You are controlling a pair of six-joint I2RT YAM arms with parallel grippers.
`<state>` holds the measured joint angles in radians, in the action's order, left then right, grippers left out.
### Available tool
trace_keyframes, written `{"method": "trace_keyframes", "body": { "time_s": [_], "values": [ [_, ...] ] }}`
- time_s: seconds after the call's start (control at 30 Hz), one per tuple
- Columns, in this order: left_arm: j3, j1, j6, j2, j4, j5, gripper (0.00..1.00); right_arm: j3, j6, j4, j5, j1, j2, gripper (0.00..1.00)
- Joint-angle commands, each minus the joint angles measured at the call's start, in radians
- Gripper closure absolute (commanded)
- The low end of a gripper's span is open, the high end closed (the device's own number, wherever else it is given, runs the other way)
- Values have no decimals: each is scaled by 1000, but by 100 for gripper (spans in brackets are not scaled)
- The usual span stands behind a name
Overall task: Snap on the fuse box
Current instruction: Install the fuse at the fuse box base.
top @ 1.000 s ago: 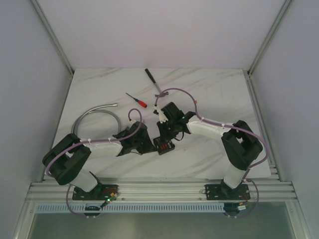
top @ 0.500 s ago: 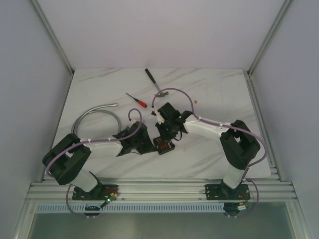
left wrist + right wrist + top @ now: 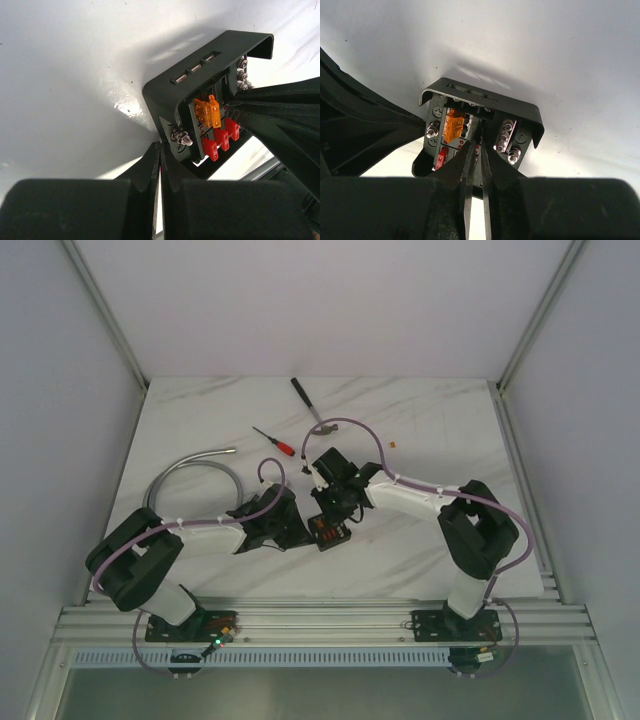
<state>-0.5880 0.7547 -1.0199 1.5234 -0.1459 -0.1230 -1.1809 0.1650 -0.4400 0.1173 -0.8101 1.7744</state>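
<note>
The left pincer is seen drawn together in its wrist view. Only a hairline slit is left between its black fingers. Its tips are pressed against the near corner of the small black square plastic fuse box, beside a silver screw. Whether the box's edge is pinched cannot be told.

The right pincer is likewise closed to a thin slit. Its tips are set on the box's face, between an orange fuse and a column of screws. Small red fuses are seated next to the orange one.

From above, the fuse box is found between the two pincers, on the near half of the white marbled desk. Farther back, a grey flexible metal hose, a red-handled screwdriver and a black-handled tool are laid apart.
</note>
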Motion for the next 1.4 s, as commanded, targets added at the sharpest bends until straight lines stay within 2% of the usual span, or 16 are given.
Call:
{"method": "trace_keyframes", "body": {
  "time_s": [0.0, 0.33, 0.97, 1.37],
  "values": [
    [1, 3, 7, 7, 11, 10, 92, -14, -24, -23, -29, -4, -43, 80],
    [-1, 3, 8, 0, 11, 12, 92, 2, 26, 112, 63, -4, -88, 67],
    [4, 3, 6, -6, 11, 15, 92, 1, 39, 99, 77, -11, 1, 64],
    [6, 3, 4, -6, 11, 13, 92, -9, 16, 46, 9, -12, 10, 67]
  ]
}}
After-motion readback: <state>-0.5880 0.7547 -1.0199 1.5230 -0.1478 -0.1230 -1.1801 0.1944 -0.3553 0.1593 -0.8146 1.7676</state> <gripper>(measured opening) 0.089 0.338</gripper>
